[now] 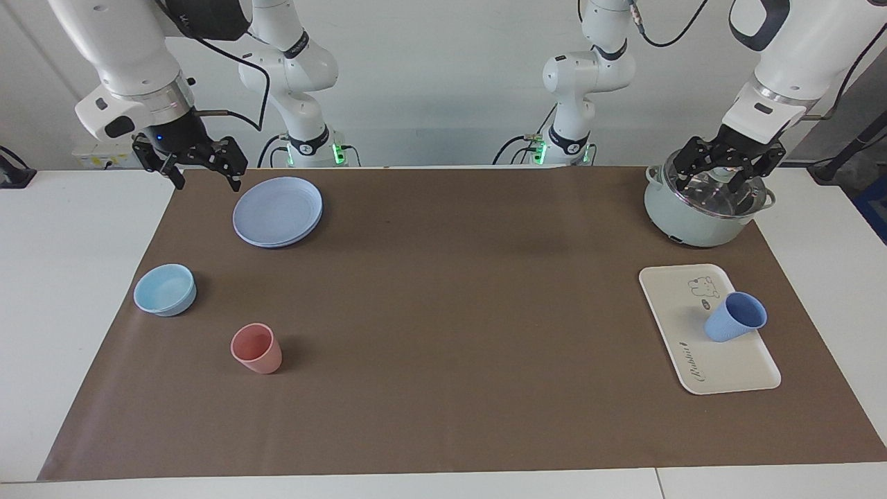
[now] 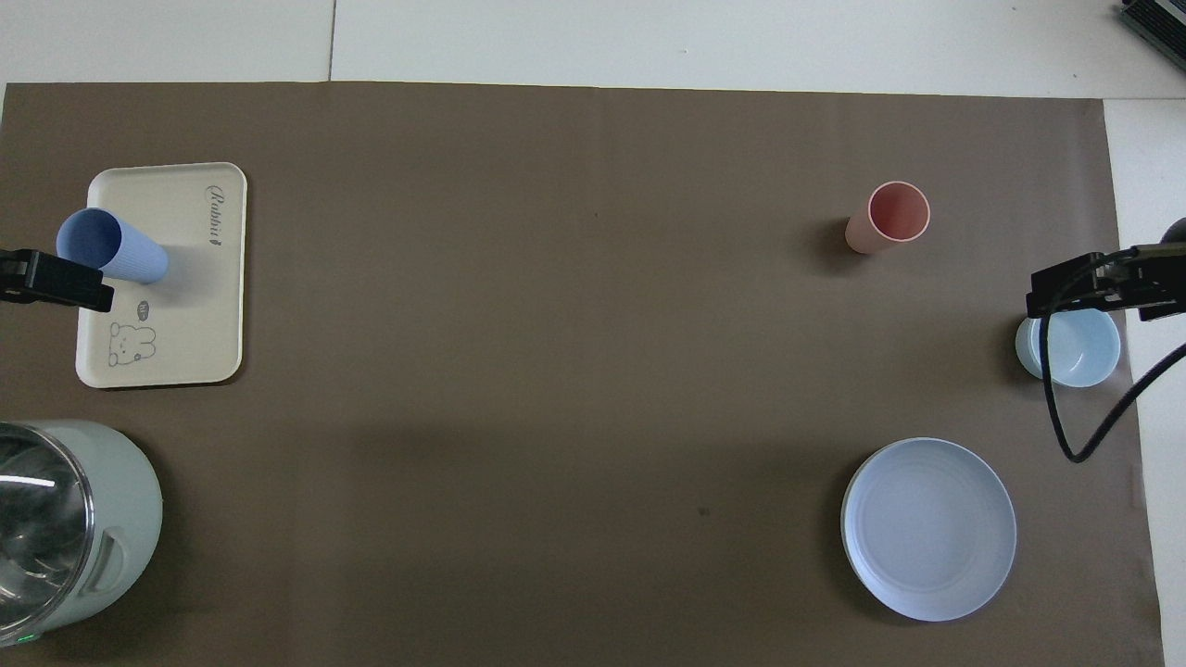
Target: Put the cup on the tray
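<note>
The periwinkle-blue cup [image 1: 734, 319] stands upright on the cream-white tray [image 1: 693, 346], on the tray's edge toward the left arm's end of the table, beside the bear drawing. It also shows in the overhead view [image 2: 111, 248] on the tray [image 2: 190, 306]. My left gripper [image 1: 717, 181] is open and empty, raised near the tray, apart from the cup. My right gripper [image 1: 206, 181] is open and empty, raised at the right arm's end of the table.
A pale green pot [image 1: 703, 215] with a steel inside stands nearer to the robots than the tray. A round blue plate [image 1: 277, 210], a light-blue bowl [image 1: 165, 289] and a pink cup [image 1: 257, 348] stand toward the right arm's end.
</note>
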Robot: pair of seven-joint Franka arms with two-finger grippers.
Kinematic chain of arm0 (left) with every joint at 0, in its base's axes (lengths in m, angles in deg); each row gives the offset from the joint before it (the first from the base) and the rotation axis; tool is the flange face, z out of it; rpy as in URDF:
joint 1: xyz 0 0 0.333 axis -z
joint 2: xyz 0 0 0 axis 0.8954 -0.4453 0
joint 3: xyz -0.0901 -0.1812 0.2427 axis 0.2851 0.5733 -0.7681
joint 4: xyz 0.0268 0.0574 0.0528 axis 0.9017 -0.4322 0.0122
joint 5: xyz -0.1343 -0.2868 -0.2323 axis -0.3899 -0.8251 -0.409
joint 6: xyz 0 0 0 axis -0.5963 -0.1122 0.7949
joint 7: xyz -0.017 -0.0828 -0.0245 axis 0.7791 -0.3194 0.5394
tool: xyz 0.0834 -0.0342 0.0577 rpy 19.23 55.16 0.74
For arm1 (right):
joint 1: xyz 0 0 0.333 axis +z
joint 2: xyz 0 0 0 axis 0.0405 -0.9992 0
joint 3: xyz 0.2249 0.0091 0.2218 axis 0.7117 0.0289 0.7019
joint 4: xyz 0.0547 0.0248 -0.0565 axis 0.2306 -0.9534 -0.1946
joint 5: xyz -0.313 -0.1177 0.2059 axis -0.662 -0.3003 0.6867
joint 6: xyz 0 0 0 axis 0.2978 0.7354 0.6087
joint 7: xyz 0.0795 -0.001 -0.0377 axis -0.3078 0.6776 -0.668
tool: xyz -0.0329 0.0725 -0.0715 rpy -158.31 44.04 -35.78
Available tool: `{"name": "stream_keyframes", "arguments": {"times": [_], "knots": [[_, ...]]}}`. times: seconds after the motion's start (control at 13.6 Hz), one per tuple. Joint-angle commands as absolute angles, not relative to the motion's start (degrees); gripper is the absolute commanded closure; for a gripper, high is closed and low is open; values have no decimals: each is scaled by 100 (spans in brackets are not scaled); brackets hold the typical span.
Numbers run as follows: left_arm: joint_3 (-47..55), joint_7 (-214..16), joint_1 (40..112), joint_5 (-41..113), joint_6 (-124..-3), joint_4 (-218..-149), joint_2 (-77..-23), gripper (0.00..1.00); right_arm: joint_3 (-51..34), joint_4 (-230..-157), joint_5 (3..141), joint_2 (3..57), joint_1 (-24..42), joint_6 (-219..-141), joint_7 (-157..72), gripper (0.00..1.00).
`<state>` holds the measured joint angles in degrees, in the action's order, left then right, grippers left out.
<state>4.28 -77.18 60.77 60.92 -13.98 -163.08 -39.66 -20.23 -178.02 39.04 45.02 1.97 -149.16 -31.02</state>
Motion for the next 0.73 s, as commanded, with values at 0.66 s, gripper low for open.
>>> {"name": "stream_keyframes", "arguments": {"times": [0.66], "knots": [[469,-8127,6074,6038,-1495,-16372,-3735,0,-2007,-17979,4213,4647,190,-14964,-3026,0]]}}
